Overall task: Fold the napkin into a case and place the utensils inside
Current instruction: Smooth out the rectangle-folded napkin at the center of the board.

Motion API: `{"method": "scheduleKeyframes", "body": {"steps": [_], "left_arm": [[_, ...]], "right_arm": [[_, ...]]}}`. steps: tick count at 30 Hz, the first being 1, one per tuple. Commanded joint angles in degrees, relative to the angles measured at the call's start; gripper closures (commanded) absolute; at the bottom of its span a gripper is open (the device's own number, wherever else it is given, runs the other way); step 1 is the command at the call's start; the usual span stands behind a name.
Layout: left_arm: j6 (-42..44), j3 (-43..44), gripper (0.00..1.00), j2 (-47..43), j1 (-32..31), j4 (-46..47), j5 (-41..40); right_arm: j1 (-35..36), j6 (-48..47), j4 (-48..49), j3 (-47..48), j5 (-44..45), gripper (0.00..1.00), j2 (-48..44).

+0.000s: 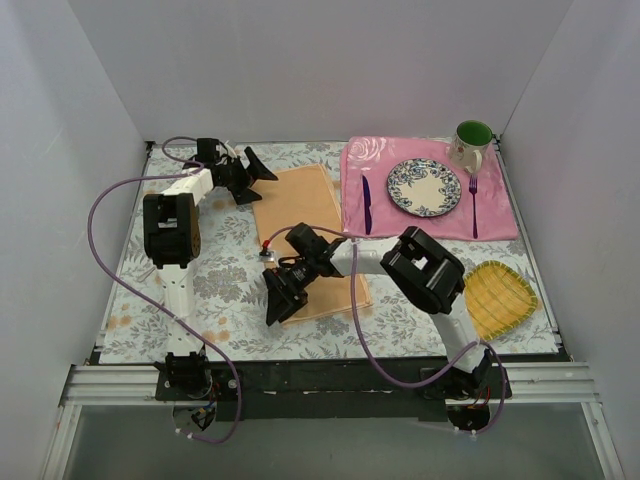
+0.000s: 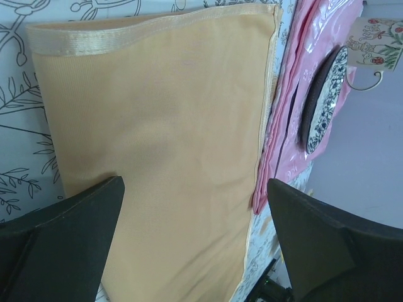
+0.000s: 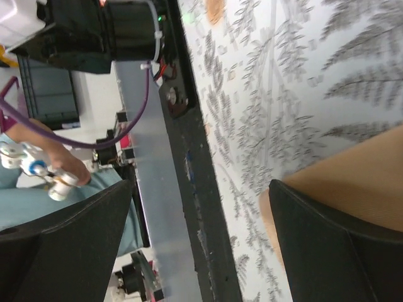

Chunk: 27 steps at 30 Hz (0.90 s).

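Note:
The peach-orange napkin (image 1: 310,240) lies flat as a long rectangle on the floral tablecloth, running from far to near. My left gripper (image 1: 262,185) hovers open at its far left corner; the left wrist view shows the napkin (image 2: 170,145) spread under my left gripper (image 2: 195,182), nothing held. My right gripper (image 1: 285,305) is open at the near left corner; the right wrist view shows the napkin's corner (image 3: 352,170) beside one finger of my right gripper (image 3: 200,189). The dark purple knife (image 1: 366,205) and the purple fork (image 1: 473,205) lie on the placemat either side of the plate.
A pink floral placemat (image 1: 400,225) at the far right carries a patterned plate (image 1: 424,187), with a green-lined mug (image 1: 472,145) at its back corner. A yellow ribbed mat (image 1: 497,297) lies near right. White walls enclose the table; the black front rail (image 3: 189,163) is close to my right gripper.

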Motion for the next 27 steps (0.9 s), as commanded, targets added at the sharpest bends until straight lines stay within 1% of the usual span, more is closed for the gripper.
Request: {"method": "scheduleKeyframes", "body": {"steps": [1,3,4,5,6,7,8,9,10,11,12,13,14,15,16,17,18,19,20,21,22,23,24,25,26,27], "left_arm": [[1.80,1.91,0.02,-2.69,0.03,2.09,4.93],[2.50,0.59,0.02,-6.83,0.03,4.91,7.05],[3.90,0.24,0.02,-8.94,0.03,6.15,7.67],[6.00,0.15,0.02,-13.66,0.03,5.29,7.59],[9.24,-0.20,0.02,-16.23,0.03,3.63,6.46],[15.54,-1.34,0.02,-18.78,0.03,0.22,4.36],[19.69,-3.18,0.02,-25.33,0.03,-1.12,4.77],[23.56,-9.20,0.02,-28.53,0.03,-2.35,5.39],[31.34,-12.74,0.02,-32.57,0.03,-4.19,5.74],[34.12,-16.78,0.02,-40.00,0.03,-4.82,7.92],[36.23,-25.43,0.02,-44.17,0.03,-5.35,9.51],[39.47,-28.82,0.02,-47.52,0.03,-7.96,11.70],[41.16,-32.95,0.02,-52.77,0.03,-9.56,17.73],[41.61,-38.73,0.02,-54.74,-0.23,-12.62,20.13],[41.88,-41.31,0.02,-56.06,-0.58,-14.74,21.73],[44.84,-43.17,0.02,-57.03,-2.76,-17.02,24.53],[45.56,-44.32,0.02,-58.00,-4.61,-20.52,24.03],[45.31,-46.94,0.02,-58.53,-6.54,-20.65,23.50],[42.61,-48.36,0.02,-59.06,-9.78,-19.69,22.11],[41.89,-49.94,0.02,-59.85,-10.86,-17.59,22.27],[41.27,-52.56,0.02,-60.11,-12.00,-16.61,22.96],[39.44,-54.42,0.02,-60.38,-12.62,-15.39,24.10],[38.72,-55.04,0.02,-60.73,-13.41,-12.42,23.51],[36.54,-58.18,0.02,-60.99,-14.02,-9.08,24.89],[31.12,-59.52,0.02,-61.08,-14.29,-6.09,24.82],[28.46,-60.92,0.02,-60.74,-14.64,-0.58,25.86]], "right_arm": [[1.58,-11.89,-9.27,3.09,-2.60,0.01,-10.42],[-0.79,-15.24,-7.44,0.90,-2.60,0.01,-15.27],[-2.19,-16.29,-6.30,-1.63,-2.86,0.01,-19.55],[-5.86,-18.30,-6.03,-2.79,-4.34,0.01,-21.34],[-8.07,-19.11,-5.94,-3.84,-4.71,0.01,-22.84],[-12.79,-19.90,-7.50,-4.99,-4.36,0.01,-24.68],[-14.93,-21.47,-9.69,-4.82,-4.01,0.01,-24.87],[-16.78,-27.40,-13.11,-3.78,-2.79,0.01,-24.70],[-18.19,-30.42,-17.32,-2.29,-0.95,0.04,-22.96],[-20.03,-33.32,-25.63,1.64,-0.24,0.08,-21.55],[-20.66,-36.49,-28.76,3.25,0.38,0.16,-20.23],[-21.01,-36.00,-29.83,3.96,-0.22,0.19,-18.21],[-21.10,-34.86,-29.58,4.23,-0.75,0.27,-17.67],[-21.02,-31.80,-27.84,3.62,-1.54,0.29,-17.23],[-20.84,-29.16,-25.65,3.01,-2.07,0.30,-16.62],[-20.66,-27.31,-20.14,2.39,-1.29,0.31,-16.35],[-20.49,-25.29,-17.74,2.65,-0.76,0.31,-15.91],[-20.14,-21.61,-16.06,3.08,-0.41,0.30,-14.43],[-19.87,-20.27,-13.78,5.18,-0.40,0.27,-13.54],[-19.44,-19.30,-13.24,6.33,-0.32,0.26,-12.49],[-18.56,-16.33,-12.01,7.21,-0.66,0.25,-10.56],[-18.03,-13.87,-7.74,7.83,-1.45,0.25,-9.76],[-16.81,-11.58,-4.65,7.83,-1.81,0.24,-8.36],[-16.10,-5.47,-1.92,7.49,-2.07,0.23,-7.74],[-15.48,-2.36,1.93,7.13,-2.77,0.23,-6.95],[-14.61,0.37,8.33,6.00,-3.30,0.22,-5.46]]}}
